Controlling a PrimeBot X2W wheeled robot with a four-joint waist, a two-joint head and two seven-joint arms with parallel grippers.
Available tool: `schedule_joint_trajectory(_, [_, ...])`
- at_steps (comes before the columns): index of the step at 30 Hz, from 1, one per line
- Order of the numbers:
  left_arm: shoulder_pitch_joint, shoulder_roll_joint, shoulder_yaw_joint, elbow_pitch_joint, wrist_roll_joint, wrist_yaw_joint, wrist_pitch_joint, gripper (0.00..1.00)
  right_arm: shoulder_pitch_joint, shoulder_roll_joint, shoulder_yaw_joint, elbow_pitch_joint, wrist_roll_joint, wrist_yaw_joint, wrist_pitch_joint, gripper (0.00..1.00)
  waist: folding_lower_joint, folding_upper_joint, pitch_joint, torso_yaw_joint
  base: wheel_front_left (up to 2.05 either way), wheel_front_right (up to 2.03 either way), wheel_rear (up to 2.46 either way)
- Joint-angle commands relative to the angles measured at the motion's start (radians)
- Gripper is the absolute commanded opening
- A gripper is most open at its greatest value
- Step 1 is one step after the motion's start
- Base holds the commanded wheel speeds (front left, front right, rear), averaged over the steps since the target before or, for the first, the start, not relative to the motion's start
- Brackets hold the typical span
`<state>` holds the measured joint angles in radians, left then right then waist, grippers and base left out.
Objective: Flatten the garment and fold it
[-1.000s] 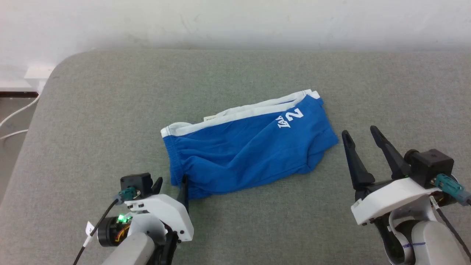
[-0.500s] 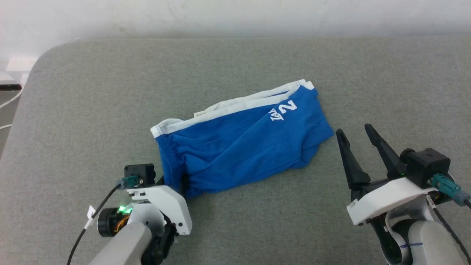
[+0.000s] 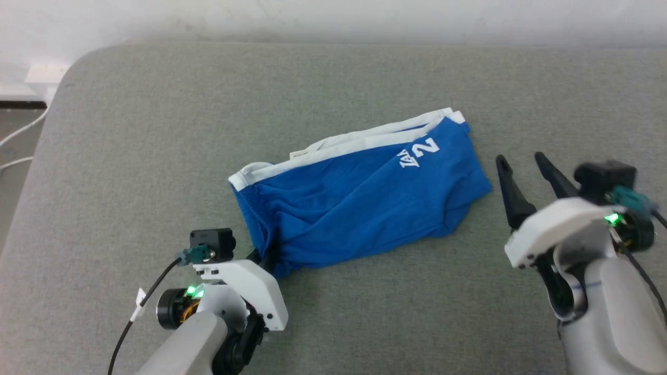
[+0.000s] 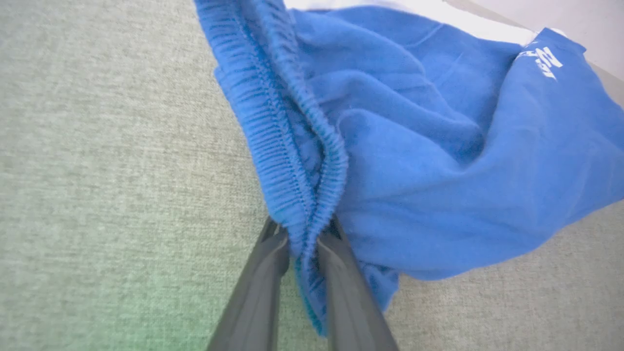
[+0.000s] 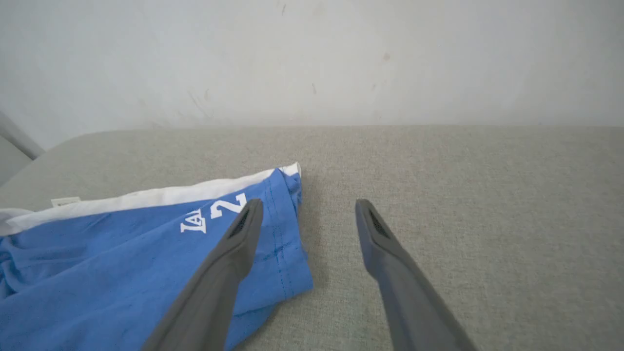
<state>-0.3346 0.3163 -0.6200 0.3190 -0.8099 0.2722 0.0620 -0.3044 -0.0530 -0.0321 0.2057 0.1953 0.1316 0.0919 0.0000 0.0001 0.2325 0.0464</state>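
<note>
Blue garment [image 3: 359, 208] mid-frame on the grey counter [image 3: 156, 130]: thin, limp, light; likely to slump and slide. At lower left the left tool [image 4: 303, 234] pinches the gathered waistband [image 4: 282, 122], probably the firmest hold. At right the right tool [image 3: 520, 156] gapes empty, just beside the hem corner [image 3: 477, 182].

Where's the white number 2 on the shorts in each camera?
Head view: number 2, right of centre, upper part of the shorts.
Left wrist view: top right corner, small.
Right wrist view: left of centre.
Shared landmark: the white hem trim just beyond it.
</note>
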Motion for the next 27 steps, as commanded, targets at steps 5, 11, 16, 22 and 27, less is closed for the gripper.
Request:
schedule_joint_trajectory(5, [-0.027,-0.024,-0.019,0.014,0.004,-0.015,-0.003,0.00,-0.150,0.003,0.004,0.218,0.016,-0.001,0.070,1.00,0.0000,-0.0001,0.043,0.044,0.00,0.00,0.00])
schedule_joint_trajectory(11, [-0.050,-0.036,-0.021,0.026,0.006,-0.027,-0.020,0.00,-0.270,0.003,0.019,0.405,-0.007,-0.001,0.220,1.00,0.0000,-0.0001,0.071,0.064,0.00,0.00,0.00])
schedule_joint_trajectory(16, [-0.056,-0.041,-0.021,0.032,0.008,-0.032,-0.038,0.00,-0.304,0.003,0.034,0.464,-0.063,-0.001,0.380,0.98,0.0000,-0.0001,0.076,0.065,0.00,0.00,0.00])
schedule_joint_trajectory(22, [-0.041,-0.036,-0.019,0.032,0.000,-0.040,-0.051,0.00,-0.242,0.003,0.061,0.358,-0.042,-0.001,0.439,0.00,0.0000,-0.0001,0.036,0.050,0.00,0.00,0.00])
schedule_joint_trajectory(27, [-0.002,-0.002,-0.007,-0.015,-0.006,-0.033,-0.061,0.00,-0.118,0.003,0.031,0.166,-0.024,-0.001,0.410,0.00,0.0000,-0.0001,-0.024,0.026,0.00,0.00,0.00])
